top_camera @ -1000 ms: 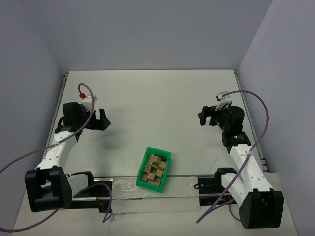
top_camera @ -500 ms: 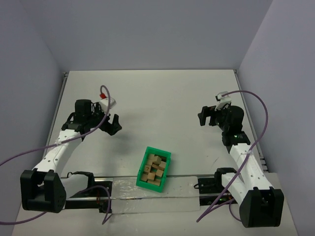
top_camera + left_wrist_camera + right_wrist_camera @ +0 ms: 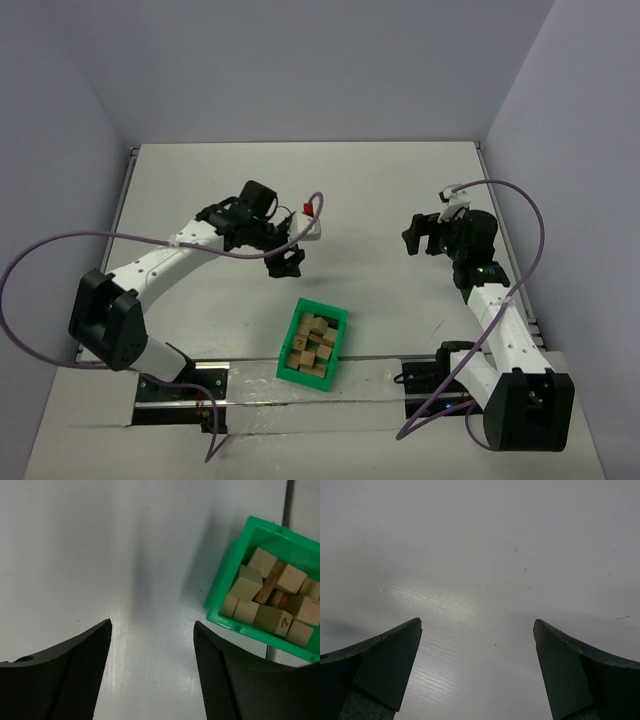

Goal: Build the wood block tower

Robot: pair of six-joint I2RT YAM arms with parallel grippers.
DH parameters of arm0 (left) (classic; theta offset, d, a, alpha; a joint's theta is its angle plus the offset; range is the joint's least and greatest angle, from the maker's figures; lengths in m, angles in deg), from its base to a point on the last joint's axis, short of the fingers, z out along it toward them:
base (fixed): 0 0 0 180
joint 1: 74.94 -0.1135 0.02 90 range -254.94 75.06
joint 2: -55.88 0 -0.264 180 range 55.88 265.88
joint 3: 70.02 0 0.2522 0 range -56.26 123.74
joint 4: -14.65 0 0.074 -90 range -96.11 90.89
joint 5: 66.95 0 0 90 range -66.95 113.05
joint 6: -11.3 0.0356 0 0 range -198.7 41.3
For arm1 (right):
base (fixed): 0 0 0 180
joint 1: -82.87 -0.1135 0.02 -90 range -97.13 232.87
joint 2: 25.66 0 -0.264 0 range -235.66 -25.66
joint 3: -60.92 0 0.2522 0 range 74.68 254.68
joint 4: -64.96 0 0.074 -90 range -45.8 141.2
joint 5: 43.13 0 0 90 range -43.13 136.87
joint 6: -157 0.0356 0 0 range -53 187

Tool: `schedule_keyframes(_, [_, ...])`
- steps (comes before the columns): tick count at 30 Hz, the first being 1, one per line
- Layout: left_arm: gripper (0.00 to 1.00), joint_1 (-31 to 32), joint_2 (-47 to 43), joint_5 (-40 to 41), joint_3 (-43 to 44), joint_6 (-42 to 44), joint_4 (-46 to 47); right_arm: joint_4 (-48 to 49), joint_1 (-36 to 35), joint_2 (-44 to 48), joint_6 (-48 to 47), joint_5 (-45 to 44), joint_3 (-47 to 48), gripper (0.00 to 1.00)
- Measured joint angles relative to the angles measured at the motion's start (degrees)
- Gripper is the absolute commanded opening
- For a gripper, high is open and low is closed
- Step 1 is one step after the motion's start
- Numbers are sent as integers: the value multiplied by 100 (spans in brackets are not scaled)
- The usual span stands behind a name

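Note:
Several light-tan wood blocks (image 3: 315, 342) lie piled in a green bin (image 3: 296, 334) near the table's front middle. The blocks (image 3: 272, 595) and the bin (image 3: 223, 618) also show at the right of the left wrist view. No tower stands anywhere in view. My left gripper (image 3: 287, 263) is open and empty, just above and left of the bin; in the left wrist view (image 3: 152, 630) only bare table lies between its fingers. My right gripper (image 3: 414, 236) is open and empty at the right, over bare table in the right wrist view (image 3: 477, 625).
The white table (image 3: 350, 200) is walled by grey panels at the back and sides. The arm bases and a mounting rail (image 3: 300, 385) line the front edge just below the bin. Purple cables (image 3: 530, 230) loop from both arms.
My left arm has swung from the table's left side to the right, bringing its open gripper close above the green bin. The right arm has hardly moved.

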Motion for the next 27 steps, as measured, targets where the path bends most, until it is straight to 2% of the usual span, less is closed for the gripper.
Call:
schedule_keyframes(6, [67,627,822,-126,15,664,-443,-199,307,-205,20,346,238,100])
schedule_keyframes(14, [67,1037,942,-360,101,1142,-716,-390,433,-304,11,613,318,100])
schedule_keyframes(17, [65,1167,947,-382,103,1212,-739,-430,435,-363,9,642,330,100])
schedule_keyframes(20, [58,1282,993,-377,103,1217,-731,-467,437,-381,7,646,330,100])
schedule_keyframes(27, [52,1435,1260,-138,91,1126,-622,-491,444,-382,-9,652,330,100])
